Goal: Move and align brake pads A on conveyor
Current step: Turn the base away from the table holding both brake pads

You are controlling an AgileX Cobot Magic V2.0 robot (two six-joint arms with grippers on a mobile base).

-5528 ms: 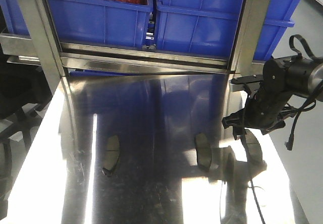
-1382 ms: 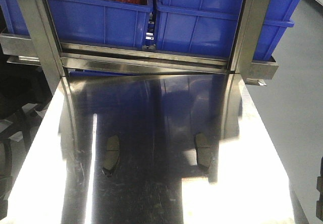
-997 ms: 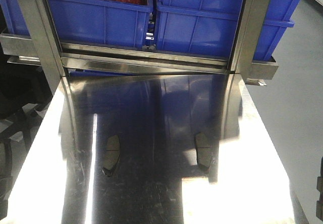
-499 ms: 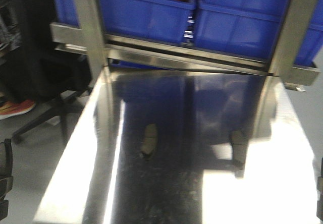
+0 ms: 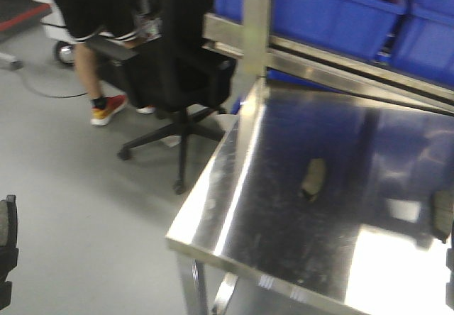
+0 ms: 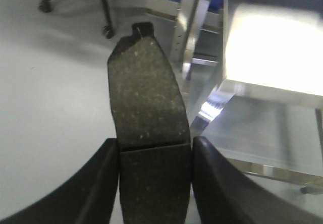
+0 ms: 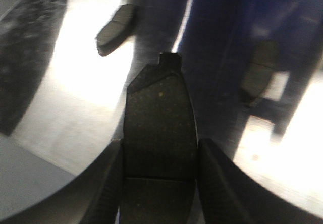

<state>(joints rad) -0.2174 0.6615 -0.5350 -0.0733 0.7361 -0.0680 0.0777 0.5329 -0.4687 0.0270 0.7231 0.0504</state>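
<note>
between left fingers (image 6: pixel 98 183), a brake pad (image 6: pixel 146 98)

Legible text: none in any view.
Brake pads A (image 6: pixel 146 98): speckled dark faces in both wrist views, no stamp or number readable.
Blue bins (image 5: pixel 319 10): motion-blurred; no label can be made out.

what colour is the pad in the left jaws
The brake pad is dark charcoal grey, finely pale-specked; clearest in left wrist view.
</note>
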